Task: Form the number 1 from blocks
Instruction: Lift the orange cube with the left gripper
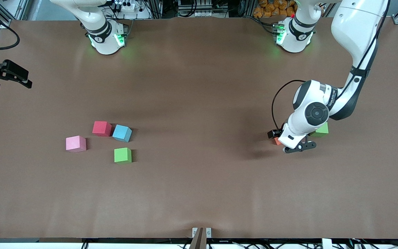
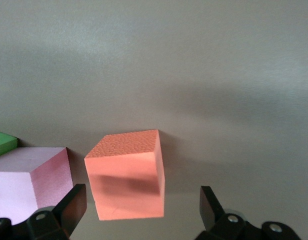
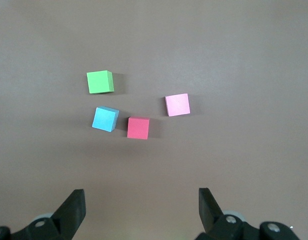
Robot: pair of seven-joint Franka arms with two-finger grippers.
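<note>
Left gripper [image 2: 139, 205], jaws wide, hangs low over the orange block [image 2: 126, 175], holding nothing. Right gripper [image 3: 139, 212], also wide and empty, waits high at the right arm's table end. The red block [image 1: 102, 128] has the light blue block [image 1: 122, 133] at its 3 o'clock, pink block [image 1: 76, 144] at 8.

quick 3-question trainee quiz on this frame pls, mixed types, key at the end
1. True or false: the left gripper is clamped on the orange block.
2. Which block in the group toward the right arm's end of the table lies nearest the front camera? A) red block B) light blue block C) green block D) pink block
3. Fill in: the right gripper waits with its fingers ____.

Key:
1. False. Its fingers are open on either side of the block, not closed on it.
2. C
3. open
</note>
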